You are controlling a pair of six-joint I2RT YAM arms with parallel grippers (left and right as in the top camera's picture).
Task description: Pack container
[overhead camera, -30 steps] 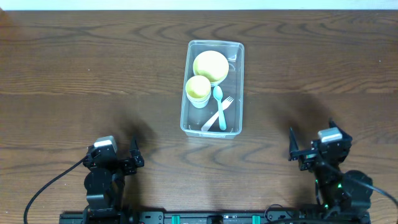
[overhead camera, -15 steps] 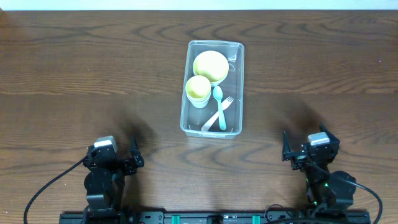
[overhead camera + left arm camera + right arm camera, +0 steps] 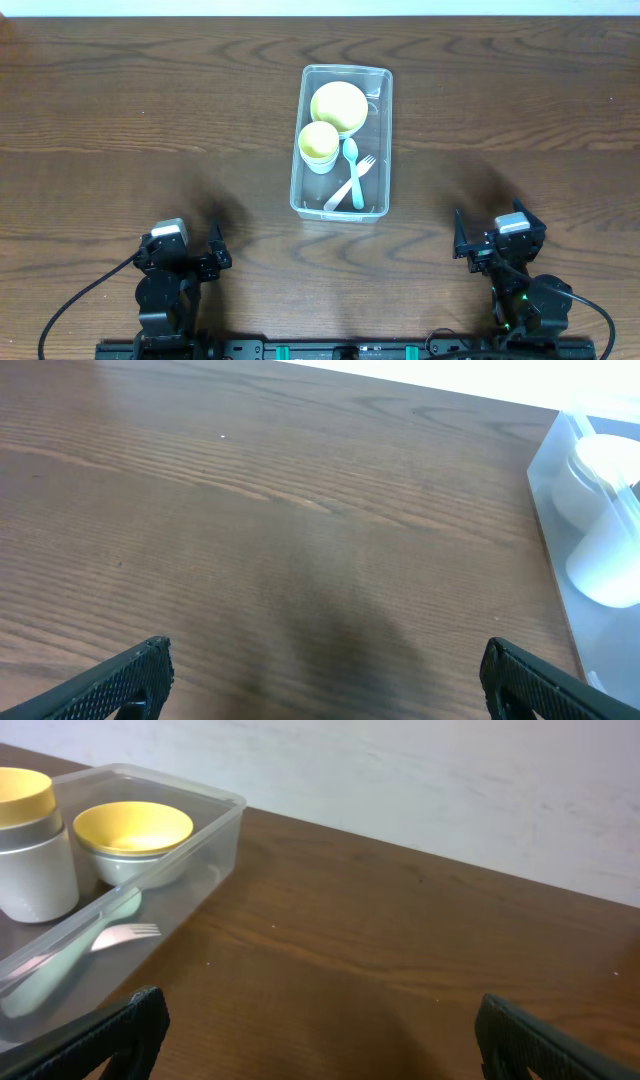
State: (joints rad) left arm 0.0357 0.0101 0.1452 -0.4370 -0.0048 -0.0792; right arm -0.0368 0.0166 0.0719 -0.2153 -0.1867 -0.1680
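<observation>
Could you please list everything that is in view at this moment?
clear plastic rectangular container: one, see-through, middle of the table
round bowl: one, yellow inside, far end of the container
round cup: one, white with yellow inside, upright in the container, just nearer than the bowl
plastic spoon: one, teal, in the container right of the cup
plastic fork: one, white, crossing the spoon
wooden table: one, dark brown
left gripper: one, black, open, empty, near edge
right gripper: one, black, open, empty, near edge

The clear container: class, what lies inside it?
Inside the container: a yellow-lined bowl, a cup, a teal spoon and a white fork. Anything beneath bowl or cup is hidden.
</observation>
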